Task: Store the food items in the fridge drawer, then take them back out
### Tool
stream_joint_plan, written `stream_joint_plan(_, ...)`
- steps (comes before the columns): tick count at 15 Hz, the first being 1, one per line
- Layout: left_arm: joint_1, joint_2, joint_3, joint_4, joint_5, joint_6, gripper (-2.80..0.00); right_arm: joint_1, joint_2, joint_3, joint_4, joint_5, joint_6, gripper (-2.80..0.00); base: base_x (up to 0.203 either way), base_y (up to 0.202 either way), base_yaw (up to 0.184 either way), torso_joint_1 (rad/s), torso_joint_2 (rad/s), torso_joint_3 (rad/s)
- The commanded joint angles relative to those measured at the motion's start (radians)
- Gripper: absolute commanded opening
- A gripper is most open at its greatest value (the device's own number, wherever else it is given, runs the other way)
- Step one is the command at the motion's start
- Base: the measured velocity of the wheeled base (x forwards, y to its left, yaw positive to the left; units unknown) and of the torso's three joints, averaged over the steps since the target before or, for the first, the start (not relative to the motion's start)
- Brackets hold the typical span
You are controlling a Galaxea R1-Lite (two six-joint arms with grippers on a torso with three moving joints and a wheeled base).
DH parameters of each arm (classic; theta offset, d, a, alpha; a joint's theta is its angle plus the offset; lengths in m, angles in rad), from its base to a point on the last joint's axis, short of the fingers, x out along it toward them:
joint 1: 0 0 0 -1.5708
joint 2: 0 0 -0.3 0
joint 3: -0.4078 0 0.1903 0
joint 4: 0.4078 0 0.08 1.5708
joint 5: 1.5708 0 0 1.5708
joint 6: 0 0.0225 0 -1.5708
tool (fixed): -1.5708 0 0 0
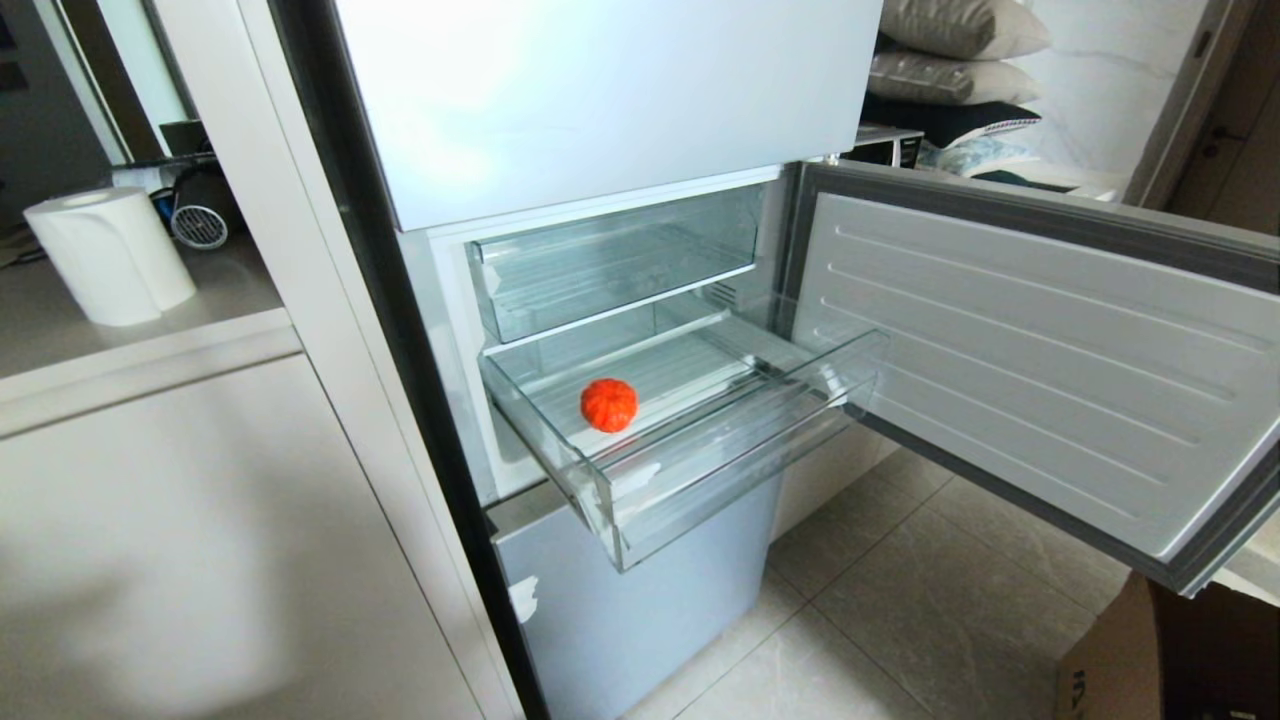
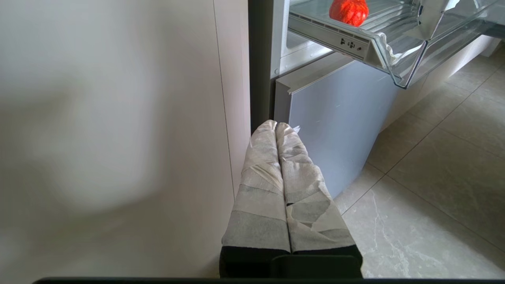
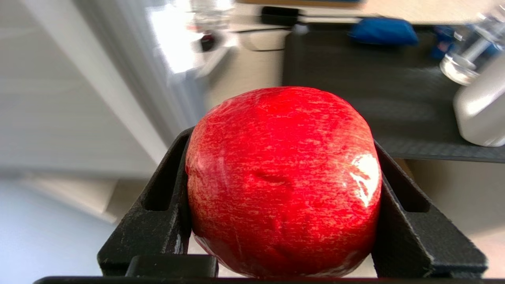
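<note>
The fridge drawer (image 1: 720,465) is pulled out, clear plastic with a ribbed floor. A ribbed orange-red food item (image 1: 609,404) lies in its left part, and the left wrist view catches the same food item (image 2: 349,11) inside the drawer (image 2: 394,51). Neither arm shows in the head view. My right gripper (image 3: 282,157) is shut on a smooth red, apple-like food item (image 3: 282,185) that fills the space between its black fingers (image 3: 165,205). Away from the drawer, my left gripper (image 2: 276,126) hangs low beside the fridge's bottom panel, its wrapped fingers pressed together on nothing.
The fridge door (image 1: 1040,360) stands open to the right of the drawer. A shallower clear tray (image 1: 620,260) sits above the drawer. A paper towel roll (image 1: 108,255) stands on the counter at left. A cardboard box (image 1: 1160,660) is on the floor at lower right.
</note>
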Motion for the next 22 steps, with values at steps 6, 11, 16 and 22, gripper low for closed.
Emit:
stream_joint_plan(6, 0.001, 0.0, 0.0, 0.0, 0.0, -0.001, -2.8, -0.213, 0.514, -0.051, -0.291, 0.053, -0.008, -2.8, 0.0, 0.0, 0.0, 0.0, 0.0, 0.0)
stream_joint_plan(11, 0.001, 0.0, 0.0, 0.0, 0.0, 0.0, -2.8, -0.294, 0.778, -0.184, -0.351, 0.101, -0.012, -2.8, 0.0, 0.0, 0.0, 0.0, 0.0, 0.0)
stream_joint_plan(16, 0.001, 0.001, 0.0, 0.0, 0.001, 0.0, -2.8, -0.328, 0.905, -0.27, -0.351, 0.159, -0.01, -2.8, 0.0, 0.0, 0.0, 0.0, 0.0, 0.0)
stream_joint_plan(22, 0.001, 0.0, 0.0, 0.0, 0.001, 0.0, -2.8, -0.366, 0.922, -0.322, -0.35, 0.16, -0.004, 0.0, 0.0, 0.0, 0.0, 0.0, 0.0, 0.0)
